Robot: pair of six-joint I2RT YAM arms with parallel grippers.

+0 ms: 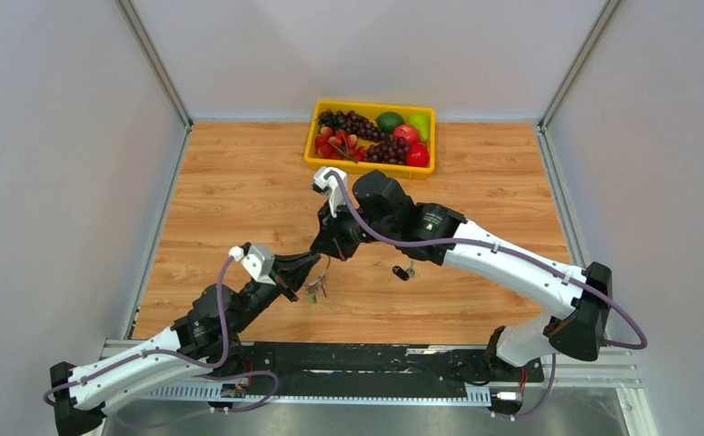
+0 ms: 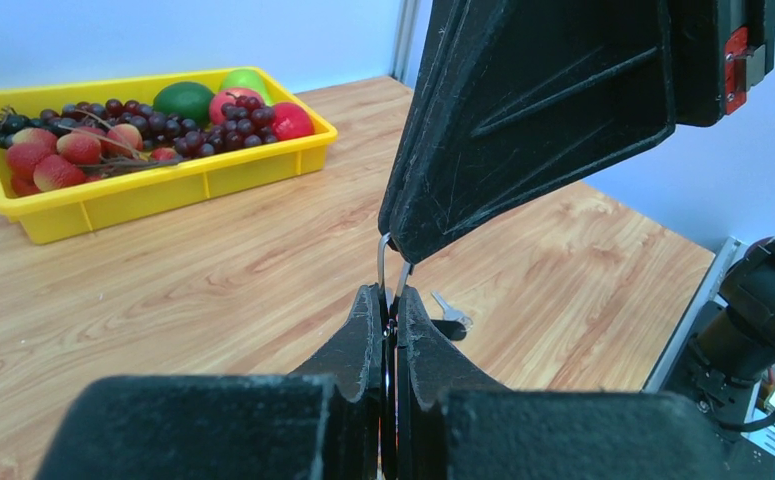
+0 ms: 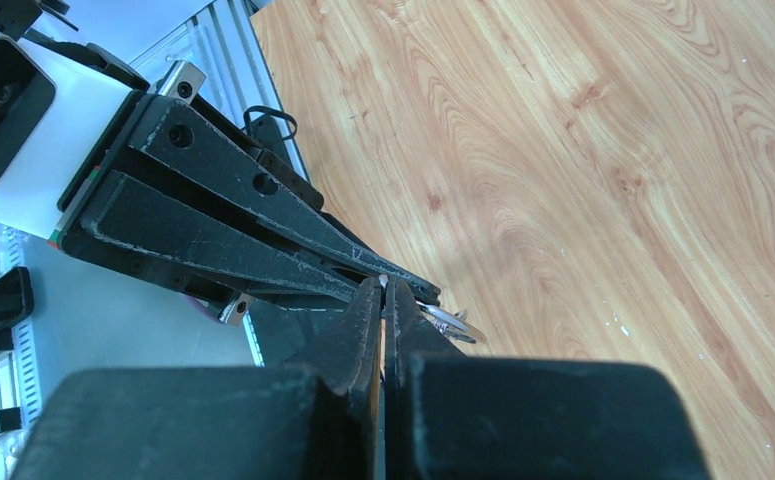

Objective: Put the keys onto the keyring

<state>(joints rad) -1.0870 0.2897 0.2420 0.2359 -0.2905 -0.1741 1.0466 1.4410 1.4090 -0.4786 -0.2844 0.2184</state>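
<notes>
On the wooden table [image 1: 239, 200], with a yellow tray [image 1: 369, 167] of fruit at the far edge, the two arms meet tip to tip above the middle of the board. The left gripper [image 2: 390, 300] has its fingers pressed together on the lower part of the keyring [image 3: 451, 323]. The right gripper [image 3: 382, 290], its fingers also squeezed together, comes down on the top of the same wire loop and seems to pinch it there. So the ring hangs off the table between the two tips. A small bunch of keys [image 1: 315, 290], one apparently green-headed, dangles under it. A loose black-headed key [image 1: 402, 272] lies flat on the wood just right of the grippers and is not yet threaded. The step in hand looks like steadying and prising the ring. To do it well, one gripper should stay firm while the other works only the coil's free end. Twisting the whole ring would let the thin wire slip or swing the hanging keys. The opened gap should face the loose key. No legible brand, label or writing shows in any view; a red tab on the right gripper carries nothing readable.
</notes>
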